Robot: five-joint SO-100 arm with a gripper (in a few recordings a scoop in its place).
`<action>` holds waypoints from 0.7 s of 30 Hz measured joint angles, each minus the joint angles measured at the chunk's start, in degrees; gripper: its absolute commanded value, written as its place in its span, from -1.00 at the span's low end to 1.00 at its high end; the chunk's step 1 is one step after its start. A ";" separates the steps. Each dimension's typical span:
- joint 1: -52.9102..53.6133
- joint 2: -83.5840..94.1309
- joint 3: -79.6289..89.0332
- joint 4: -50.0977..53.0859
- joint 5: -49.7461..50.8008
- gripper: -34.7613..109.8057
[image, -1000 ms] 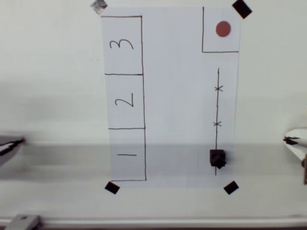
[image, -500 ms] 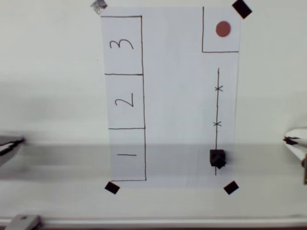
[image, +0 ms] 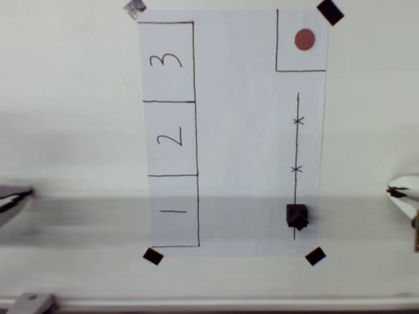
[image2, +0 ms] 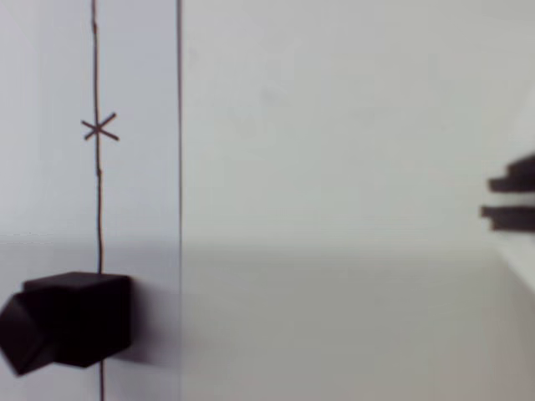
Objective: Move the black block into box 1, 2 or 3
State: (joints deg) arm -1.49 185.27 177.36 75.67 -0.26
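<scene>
Overhead and wrist views of a white sheet of paper [image: 242, 131] taped to a pale table [image: 65, 98]. Black tape squares [image: 152, 256] hold three of its corners, and a greyish piece sits on the fourth, at top left. Down the left side of the sheet in the overhead view you can read three pen-drawn rectangles stacked edge to edge: "3" [image: 166, 61] at the top, the box [image: 170, 138] marked "2" in the middle, and "1" [image: 173, 210] at the bottom, each numeral lying on its side. At top right a drawn square holds a red dot [image: 304, 40]. Below it runs a long pen line [image: 296, 144] bearing two small crosses. The black block [image: 296, 216] sits on the lower end of that line, near the sheet's right edge, well apart from all three numbered rectangles and inside a grey band of shadow that crosses the table. From the camera on the hand, the block [image2: 71, 322] lies low and to the left, turned so that one corner points left. The pen line [image2: 98, 167] rises above it, one cross is visible on that line, and the paper's edge runs just to its right. You cannot tell from these views whether the hand is spread or pressed together.
</scene>
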 measured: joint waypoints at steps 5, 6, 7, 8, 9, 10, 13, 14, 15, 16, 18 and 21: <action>0.00 0.00 0.00 0.00 0.00 -0.51; 0.00 0.00 0.00 0.00 0.00 -0.51; 0.00 0.00 0.00 0.00 0.00 -0.51; 0.00 0.00 0.00 0.00 0.00 -0.51; 0.00 0.00 0.00 0.00 0.00 -0.51; 0.00 0.00 0.00 0.00 0.00 -0.51; 0.00 0.00 0.00 0.00 -0.35 -0.51; 0.00 0.00 0.00 0.00 -0.35 -0.52; 0.00 0.00 0.00 0.00 -0.35 -0.52; 0.00 0.00 0.00 0.00 -0.35 -0.51; 0.00 0.00 0.00 0.00 -0.35 -0.51; 0.00 0.00 0.00 0.00 -0.44 -0.51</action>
State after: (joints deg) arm -1.49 185.27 177.36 75.67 -0.70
